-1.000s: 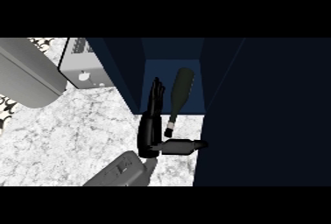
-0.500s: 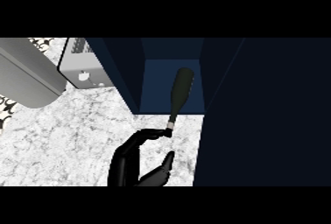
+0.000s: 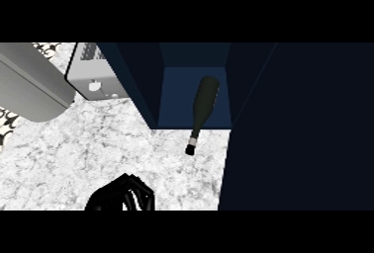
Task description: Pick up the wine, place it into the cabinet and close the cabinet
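Marble counter (image 3: 87, 148) | cabinet (image 3: 191, 94) open, dk-blue interior | wine (image 3: 202, 111) lying half inside cabinet, neck out over counter | one black hand (image 3: 122, 196) below cabinet, well apart from wine (which hand & finger state: can't tell) | grey appliance (image 3: 91, 74) left of cabinet

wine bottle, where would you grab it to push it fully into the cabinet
Take the wine bottle by its neck, coming from the counter side. It lies with its body inside the open cabinet and its neck sticking out over the marble counter, the only part clear of the cabinet walls.
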Robot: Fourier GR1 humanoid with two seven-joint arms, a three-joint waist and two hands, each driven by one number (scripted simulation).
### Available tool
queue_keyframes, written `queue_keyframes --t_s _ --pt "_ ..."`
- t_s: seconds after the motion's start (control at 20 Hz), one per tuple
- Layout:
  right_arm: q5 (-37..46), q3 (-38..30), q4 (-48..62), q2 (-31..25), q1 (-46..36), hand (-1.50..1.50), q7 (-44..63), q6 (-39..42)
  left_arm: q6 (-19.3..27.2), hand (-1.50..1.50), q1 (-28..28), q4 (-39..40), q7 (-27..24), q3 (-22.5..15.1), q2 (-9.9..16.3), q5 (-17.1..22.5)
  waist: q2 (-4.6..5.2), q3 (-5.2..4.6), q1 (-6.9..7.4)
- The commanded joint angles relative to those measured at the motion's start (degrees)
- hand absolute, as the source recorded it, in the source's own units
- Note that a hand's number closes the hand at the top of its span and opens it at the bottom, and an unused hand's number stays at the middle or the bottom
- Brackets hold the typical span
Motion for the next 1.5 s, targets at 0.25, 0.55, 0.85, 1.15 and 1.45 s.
queue_keyframes --t_s 0.25,0.55,0.85,1.15,1.45 --pt "-9.46 9.46 -5.66 -3.70 7.85 1.50 3.77 7.91 -9.83 1.50 8.04 -5.39 -2.06 10.92 12.35 6.05 0.02 -0.06 -0.15" --pt "-3.25 23.15 -9.63 0.52 9.67 1.50 4.46 7.97 -18.18 1.50 13.57 -3.09 -7.64 19.34 16.43 10.28 -0.10 -0.14 0.04" --pt "8.00 35.28 -9.92 5.40 3.19 1.50 5.82 8.02 -25.37 1.50 20.20 -4.07 -9.02 25.16 22.42 15.05 -0.74 -0.23 0.88" --pt "16.32 50.04 -9.58 12.49 -0.42 1.50 11.00 3.29 -27.49 1.50 19.16 -1.66 -7.40 28.99 23.67 17.70 -1.14 -0.38 -0.70" --pt "23.79 59.23 -3.17 15.71 -6.88 1.50 11.43 -5.25 -32.42 1.50 22.47 -2.52 -7.68 31.85 27.02 19.51 -0.98 -0.30 0.67"
